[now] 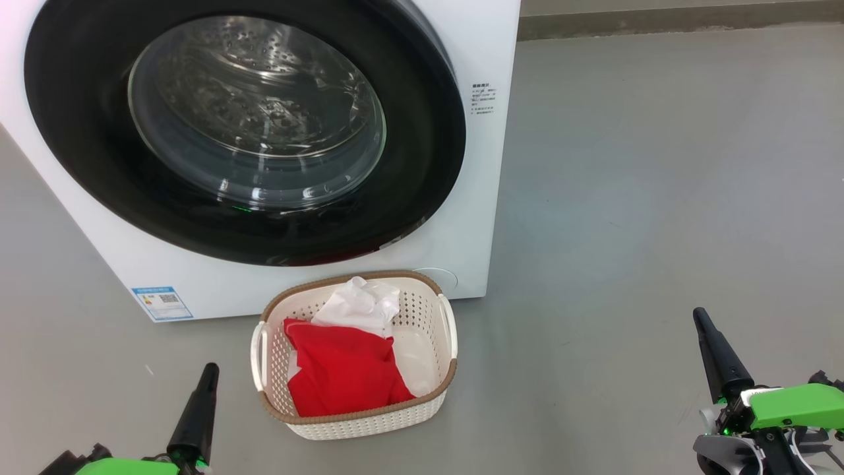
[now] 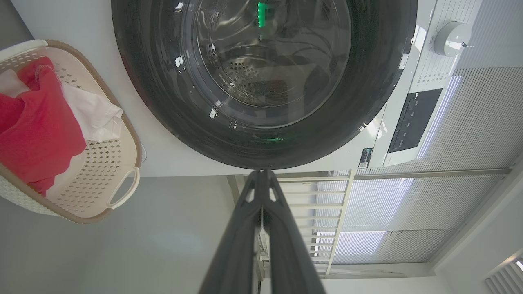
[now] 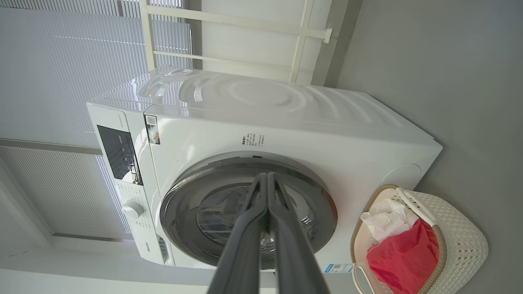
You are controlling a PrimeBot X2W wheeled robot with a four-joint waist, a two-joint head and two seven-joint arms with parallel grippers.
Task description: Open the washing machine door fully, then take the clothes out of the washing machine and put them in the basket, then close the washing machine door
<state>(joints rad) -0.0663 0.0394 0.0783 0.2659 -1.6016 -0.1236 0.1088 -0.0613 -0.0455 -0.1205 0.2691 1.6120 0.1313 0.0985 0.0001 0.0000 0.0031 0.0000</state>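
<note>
Just ahead of the left pincer (image 1: 206,382), toward its inner side: the basket (image 1: 452,376), on the floor close by the foot of the washing machine (image 1: 484,198); well off to the left of the right pincer (image 1: 704,326). Both pincers pressed shut, gripping nothing, clear of everything. Judged to be the last step, seemingly done: the washing machine door (image 1: 257,112) lying flush with the front, farther ahead and higher. Next, likely no more than confirming full closure, else a firm push on the black rim. Heaped in the basket, the clothes (image 1: 343,373): soft, crumpled, red in front, white piece (image 1: 359,305) nearest the machine
</note>
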